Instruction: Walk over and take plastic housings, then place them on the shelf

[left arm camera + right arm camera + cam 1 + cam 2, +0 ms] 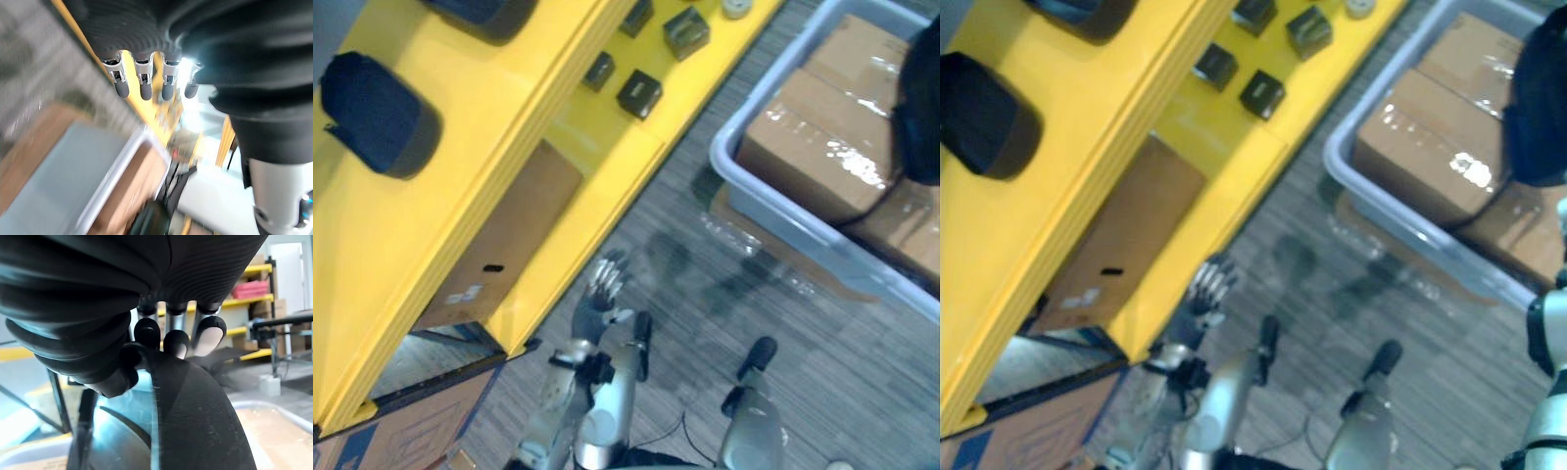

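Observation:
A dark rounded plastic housing [195, 421] is held up at the right [1538, 108], above the grey bin. My right hand [176, 340] is shut on it, fingers curled over its edge. Two more dark housings [377, 113] [484, 12] lie on the top level of the yellow shelf [460, 98] at the left. My left hand [602, 289] hangs low beside the shelf's front edge, its fingers [144, 83] straight and holding nothing.
Several small dark boxes [639, 93] sit on the lower yellow shelf level. A brown cardboard box [504, 235] lies underneath. At the right, a grey bin [783, 220] holds cardboard boxes [822, 137]. Grey carpet lies between shelf and bin.

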{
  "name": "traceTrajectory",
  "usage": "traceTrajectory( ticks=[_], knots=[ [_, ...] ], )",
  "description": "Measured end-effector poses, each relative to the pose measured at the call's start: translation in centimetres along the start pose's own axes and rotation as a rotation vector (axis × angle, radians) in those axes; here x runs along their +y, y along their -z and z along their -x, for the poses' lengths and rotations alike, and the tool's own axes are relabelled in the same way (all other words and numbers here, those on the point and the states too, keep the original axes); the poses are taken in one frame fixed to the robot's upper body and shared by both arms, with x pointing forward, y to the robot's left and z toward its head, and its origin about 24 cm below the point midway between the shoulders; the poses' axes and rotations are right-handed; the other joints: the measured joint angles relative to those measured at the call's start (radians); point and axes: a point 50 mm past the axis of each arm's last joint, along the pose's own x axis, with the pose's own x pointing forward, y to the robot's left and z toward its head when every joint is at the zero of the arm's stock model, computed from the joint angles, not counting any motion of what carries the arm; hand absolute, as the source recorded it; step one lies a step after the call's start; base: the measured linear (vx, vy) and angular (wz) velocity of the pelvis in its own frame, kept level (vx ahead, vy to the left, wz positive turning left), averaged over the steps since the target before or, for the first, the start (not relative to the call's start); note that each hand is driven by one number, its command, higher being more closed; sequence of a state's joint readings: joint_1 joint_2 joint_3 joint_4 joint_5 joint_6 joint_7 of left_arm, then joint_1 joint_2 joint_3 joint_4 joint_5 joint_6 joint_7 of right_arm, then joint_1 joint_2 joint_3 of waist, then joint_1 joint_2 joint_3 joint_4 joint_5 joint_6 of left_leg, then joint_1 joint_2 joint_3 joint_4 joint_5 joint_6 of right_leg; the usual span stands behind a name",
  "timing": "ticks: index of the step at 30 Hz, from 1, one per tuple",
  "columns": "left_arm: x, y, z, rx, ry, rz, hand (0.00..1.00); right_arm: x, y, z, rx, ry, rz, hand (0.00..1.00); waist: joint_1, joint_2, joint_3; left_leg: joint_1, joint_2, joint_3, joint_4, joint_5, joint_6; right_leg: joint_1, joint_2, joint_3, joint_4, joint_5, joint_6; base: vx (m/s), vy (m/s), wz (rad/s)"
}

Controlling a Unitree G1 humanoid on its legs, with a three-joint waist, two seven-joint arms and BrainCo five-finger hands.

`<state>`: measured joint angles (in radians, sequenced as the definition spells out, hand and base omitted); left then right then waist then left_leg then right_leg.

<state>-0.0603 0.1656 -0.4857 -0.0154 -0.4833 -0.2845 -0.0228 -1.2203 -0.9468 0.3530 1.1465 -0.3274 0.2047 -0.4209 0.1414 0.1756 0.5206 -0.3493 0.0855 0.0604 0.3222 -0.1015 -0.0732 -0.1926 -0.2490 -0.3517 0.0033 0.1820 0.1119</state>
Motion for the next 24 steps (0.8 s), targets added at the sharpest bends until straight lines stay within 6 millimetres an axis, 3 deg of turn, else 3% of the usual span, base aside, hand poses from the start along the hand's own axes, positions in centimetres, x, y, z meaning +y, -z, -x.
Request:
traceTrajectory(
  ticks=[7,10,12,15,20,24],
  knots=[
    [0.3,-0.6,-4.8,0.07,0.03,0.084,0.0,2.8,-5.6,2.3,-0.164,0.028,-0.137,1.0,-0.05,-0.009,-0.001,0.0,0.026,0.032,-0.014,0.012,-0.018,-0.024,0.03,0.027,-0.015,0.015,-0.011,-0.04,-0.031,-0.17],
    [0.6,-0.8,-5.9,0.075,-0.003,0.141,0.0,2.9,-7.4,3.3,-0.229,0.095,-0.233,1.0,-0.068,-0.016,-0.002,0.0,0.033,0.033,-0.027,0.021,-0.024,-0.032,0.038,0.029,-0.015,0.018,-0.015,-0.04,-0.04,-0.06],
    [1.2,-0.7,-6.6,0.086,-0.047,0.173,0.0,2.6,-9.9,4.7,-0.291,0.172,-0.398,1.0,-0.092,-0.039,-0.003,0.004,0.039,0.038,-0.037,0.028,-0.028,-0.037,0.045,0.038,-0.015,0.019,-0.016,-0.03,-0.031,-0.08],
    [1.6,-1.0,-7.6,0.08,-0.091,0.161,0.0,1.7,-12.5,6.7,-0.395,0.266,-0.573,1.0,-0.103,-0.07,-0.009,0.017,0.044,0.062,-0.042,0.028,-0.028,-0.048,0.049,0.067,-0.015,0.026,-0.025,-0.02,-0.014,-0.26],
    [3.3,-2.2,-9.0,0.039,-0.213,0.156,0.0,1.8,-14.4,10.4,-0.526,0.339,-0.732,1.0,-0.125,-0.107,-0.028,0.047,0.044,0.089,-0.057,0.034,-0.029,-0.043,0.048,0.09,-0.014,0.028,-0.023,-0.03,-0.001,-0.14],
    [4.9,-2.9,-9.4,0.02,-0.308,0.14,0.0,2.2,-14.5,13.3,-0.614,0.332,-0.825,1.0,-0.142,-0.127,-0.038,0.076,0.046,0.099,-0.076,0.043,-0.032,-0.028,0.052,0.103,-0.015,0.028,-0.023,-0.04,-0.01,-0.07]
  ],
)
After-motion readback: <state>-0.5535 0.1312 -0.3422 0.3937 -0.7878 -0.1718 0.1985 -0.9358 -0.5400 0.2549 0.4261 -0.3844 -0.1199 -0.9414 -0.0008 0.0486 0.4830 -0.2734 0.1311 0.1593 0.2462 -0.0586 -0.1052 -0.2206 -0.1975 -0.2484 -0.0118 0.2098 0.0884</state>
